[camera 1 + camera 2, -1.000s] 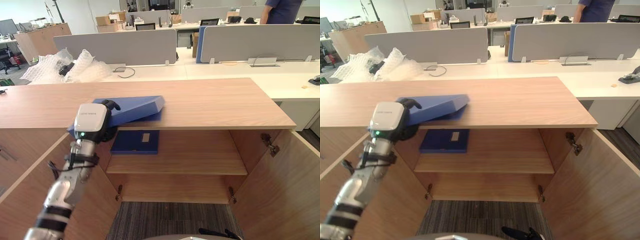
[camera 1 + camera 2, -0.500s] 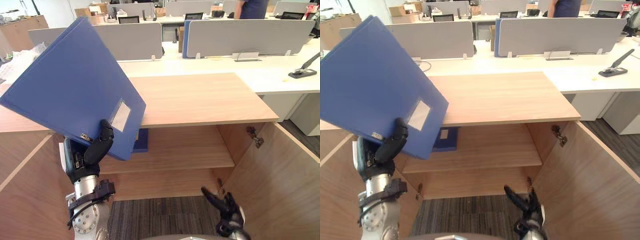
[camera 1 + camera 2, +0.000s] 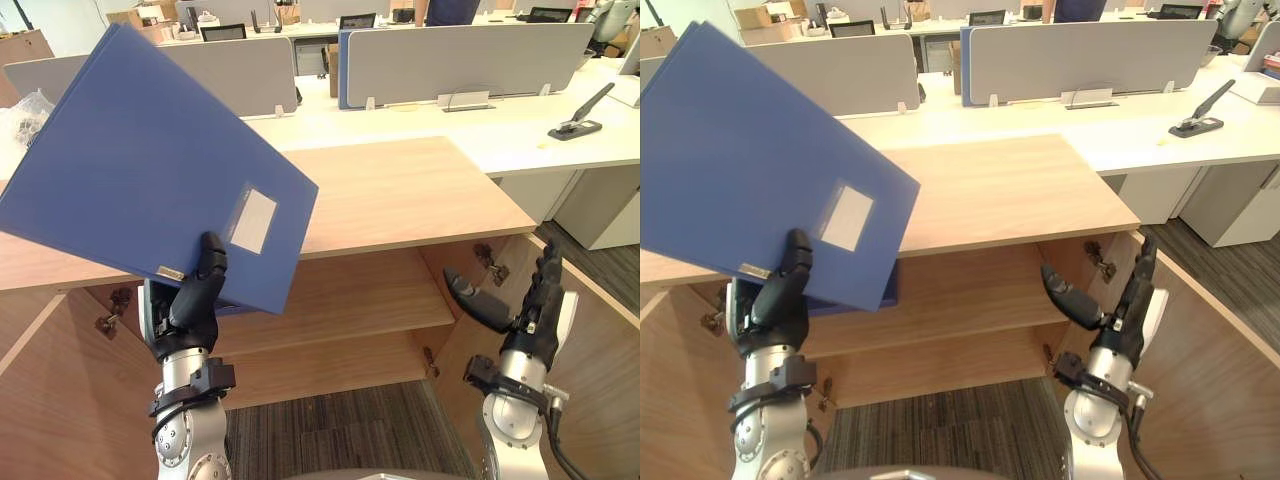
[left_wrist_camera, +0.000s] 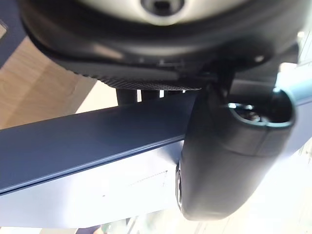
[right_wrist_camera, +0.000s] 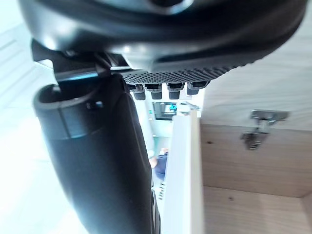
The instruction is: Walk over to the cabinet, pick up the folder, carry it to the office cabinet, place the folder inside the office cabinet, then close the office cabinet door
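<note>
A large blue folder with a white label is held up and tilted in front of the wooden office cabinet. My left hand is shut on its lower edge, thumb across the front cover. In the left wrist view the folder's edge runs between thumb and palm. My right hand is raised at the lower right, open with straight fingers, empty, in front of the open right door. The cabinet's shelf shows below the top.
The cabinet's left door stands open too. A door hinge shows past my right hand. Behind the cabinet are white desks with grey partitions, a stapler, bubble wrap and a person.
The folder has come off the cabinet top and now stands raised in my left hand. My right hand has risen into view. The camera has shifted to the right.
</note>
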You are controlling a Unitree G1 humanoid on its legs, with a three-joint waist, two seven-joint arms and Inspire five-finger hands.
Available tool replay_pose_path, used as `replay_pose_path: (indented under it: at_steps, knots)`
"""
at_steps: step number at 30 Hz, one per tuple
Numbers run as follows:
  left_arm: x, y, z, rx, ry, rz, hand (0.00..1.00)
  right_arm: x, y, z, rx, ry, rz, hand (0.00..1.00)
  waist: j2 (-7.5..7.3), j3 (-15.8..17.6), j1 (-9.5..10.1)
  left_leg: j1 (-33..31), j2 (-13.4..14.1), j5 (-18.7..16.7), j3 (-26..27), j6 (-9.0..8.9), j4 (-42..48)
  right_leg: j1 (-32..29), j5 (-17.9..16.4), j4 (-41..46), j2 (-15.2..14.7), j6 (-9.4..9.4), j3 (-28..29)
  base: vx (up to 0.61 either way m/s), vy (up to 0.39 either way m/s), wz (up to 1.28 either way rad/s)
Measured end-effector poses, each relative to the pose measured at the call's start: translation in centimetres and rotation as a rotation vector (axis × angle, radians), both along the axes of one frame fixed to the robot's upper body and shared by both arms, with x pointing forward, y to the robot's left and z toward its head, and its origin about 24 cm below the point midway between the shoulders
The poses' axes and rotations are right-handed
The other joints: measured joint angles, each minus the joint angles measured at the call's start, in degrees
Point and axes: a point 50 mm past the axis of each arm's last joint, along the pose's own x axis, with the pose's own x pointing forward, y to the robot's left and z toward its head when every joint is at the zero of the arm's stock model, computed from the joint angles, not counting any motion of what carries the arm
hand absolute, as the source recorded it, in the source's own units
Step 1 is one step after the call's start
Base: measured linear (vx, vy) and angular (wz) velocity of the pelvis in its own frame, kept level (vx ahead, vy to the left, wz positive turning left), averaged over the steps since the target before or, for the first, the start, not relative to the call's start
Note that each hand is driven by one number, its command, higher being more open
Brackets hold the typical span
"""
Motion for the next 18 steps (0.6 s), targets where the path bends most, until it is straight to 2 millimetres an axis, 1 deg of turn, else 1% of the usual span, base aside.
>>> replay_pose_path:
  at_steps: [1, 2, 3, 5, 6, 7, 8, 10, 11, 15, 18]
  knots:
    - [0.1, -0.1, 0.2, 0.014, -0.011, -0.019, 0.00, 0.4, 0.1, 0.6, -0.004, -0.031, 0.013, 1.00, 0.00, 0.0, -0.11, 0.0, 0.0, 0.0, 0.0, 0.00, 0.1, 0.0, 0.0, 0.0, 0.0, 0.00, 0.0, -0.06, 0.011, 0.00]
    - [0.5, -0.3, 0.6, 0.050, -0.040, -0.071, 0.00, 1.3, 0.5, 2.0, -0.013, -0.109, 0.047, 1.00, 0.02, 0.0, -0.37, 0.0, 0.0, 0.0, 0.0, 0.00, 0.2, 0.0, 0.0, 0.1, 0.0, -0.02, 0.1, -0.05, 0.009, 0.00]
    - [0.6, -0.3, 0.7, 0.060, -0.052, -0.094, 0.00, 1.6, 0.6, 2.5, -0.017, -0.138, 0.065, 1.00, 0.05, 0.0, -0.46, 0.0, 0.0, 0.0, -0.1, 0.00, 0.3, 0.0, 0.0, 0.1, 0.0, -0.04, 0.1, -0.07, 0.013, 0.00]
    - [1.2, -0.8, 1.3, 0.098, -0.099, -0.184, 0.00, 2.7, 1.1, 4.3, 0.008, -0.250, 0.156, 1.00, 0.12, 0.0, -0.46, 0.0, 0.0, 0.0, -0.1, 0.00, 0.4, 0.0, 0.3, 0.1, 0.0, -0.05, 0.2, -0.07, 0.021, -0.02]
    - [1.4, -0.9, 1.4, 0.108, -0.111, -0.206, 0.00, 3.1, 1.3, 4.6, 0.026, -0.276, 0.192, 1.00, 0.13, 0.0, -0.46, 0.0, 0.0, 0.0, -0.1, 0.00, 0.4, -0.1, 0.3, 0.1, 0.0, -0.05, 0.2, -0.07, 0.025, -0.03]
    - [1.9, -0.9, 1.6, 0.124, -0.127, -0.241, 0.00, 3.8, 1.4, 5.1, 0.047, -0.309, 0.254, 1.00, 0.15, -0.1, -0.48, 0.0, 0.0, 0.0, -0.1, 0.00, 0.5, -0.1, 0.5, 0.0, 0.0, -0.07, 0.3, -0.04, 0.017, -0.02]
    - [2.2, -0.9, 1.6, 0.131, -0.131, -0.257, 0.00, 4.2, 1.4, 5.2, 0.050, -0.316, 0.278, 1.00, 0.16, -0.1, -0.48, 0.0, -0.1, 0.0, 0.0, 0.00, 0.5, -0.1, 0.5, 0.0, 0.0, -0.05, 0.3, -0.05, 0.021, -0.03]
    - [3.1, -0.8, 1.5, 0.153, -0.128, -0.301, 0.00, 6.0, 1.5, 5.4, 0.113, -0.315, 0.424, 1.00, 0.22, -0.1, -0.66, -0.1, -0.1, 0.0, -0.1, 0.05, 0.6, 0.0, 0.8, -0.2, -0.1, -0.04, 0.4, -0.05, 0.019, -0.02]
    - [3.3, -0.8, 1.5, 0.158, -0.122, -0.312, 0.00, 6.4, 1.4, 5.3, 0.123, -0.307, 0.458, 1.00, 0.22, -0.1, -0.68, -0.1, -0.2, 0.0, -0.1, 0.08, 0.6, 0.0, 0.9, -0.3, -0.1, -0.02, 0.4, -0.03, 0.017, 0.00]
    - [3.9, -0.7, 0.6, 0.220, -0.064, -0.398, 0.00, 9.1, 0.2, 5.0, 0.161, -0.221, 0.631, 1.00, 0.22, -0.1, -0.73, -0.5, -0.4, 0.2, -0.3, 0.35, 0.5, -0.1, 1.1, -0.4, -0.2, 0.04, 0.2, 0.00, 0.007, 0.02]
    - [4.2, -0.3, 0.0, 0.307, -0.009, -0.471, 0.00, 11.0, -0.3, 6.0, 0.157, -0.156, 0.771, 1.00, 0.23, -0.1, -0.83, -0.6, -0.4, 0.4, -0.6, 0.55, 0.3, -0.1, 1.2, -0.4, -0.2, 0.03, -0.1, -0.01, 0.011, 0.05]
